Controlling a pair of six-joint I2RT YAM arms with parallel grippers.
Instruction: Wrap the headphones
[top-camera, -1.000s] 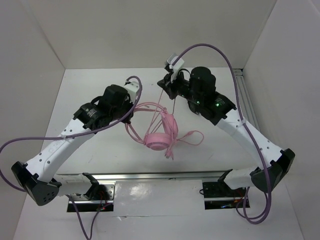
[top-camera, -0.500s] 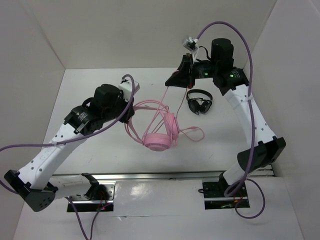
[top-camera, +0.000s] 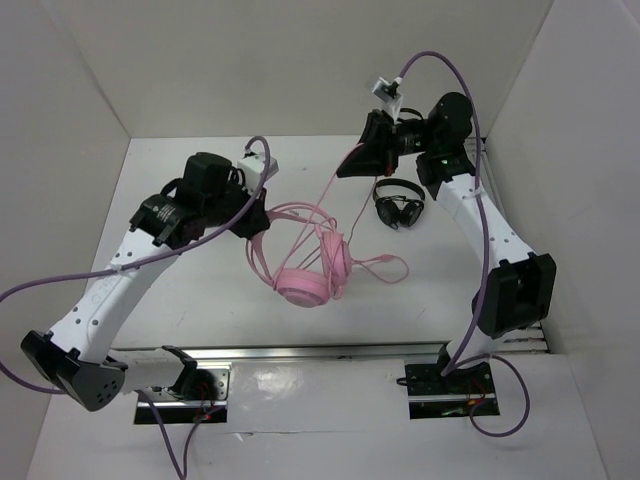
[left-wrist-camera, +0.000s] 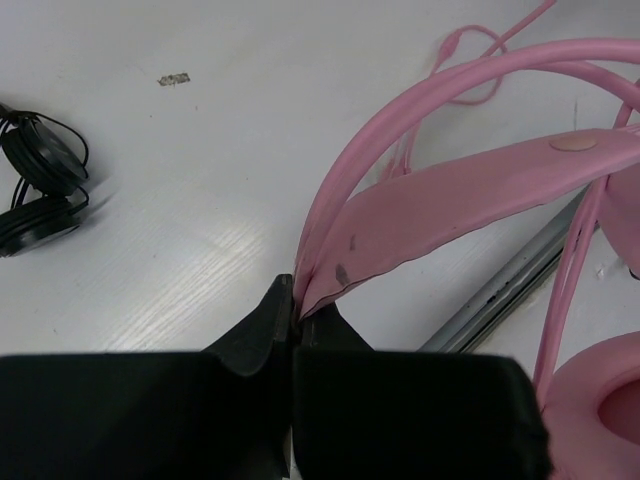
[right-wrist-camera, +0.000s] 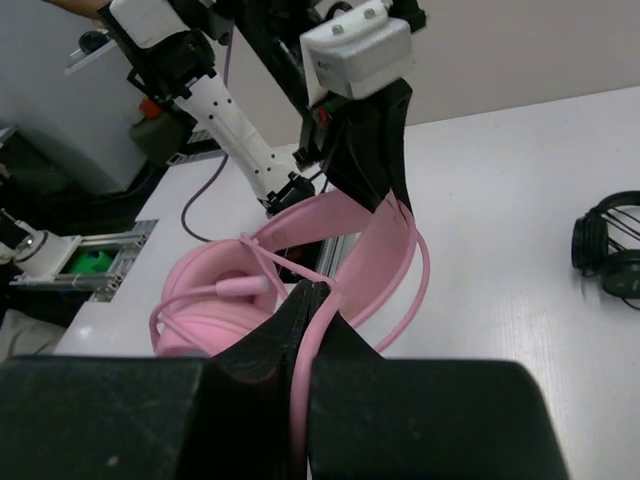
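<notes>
Left jaws are clamped on the headband (left-wrist-camera: 450, 200) of the pink headphones (top-camera: 312, 278), which hang just beyond them and, by my reading, are lifted off the table (top-camera: 430, 300). Right jaws are pinched together on the thin cable (top-camera: 336, 186), which runs straight from them down towards the cups.

To wrap well, the left jaws should hold the band fixed. The right jaws should carry the cable round with light, even tension, staying clear of the black headset (top-camera: 398, 205) near them.

The headphones' long axis runs from the left jaws out to the cups. The clamped band end points at those jaws and the cups hang lowest.
</notes>
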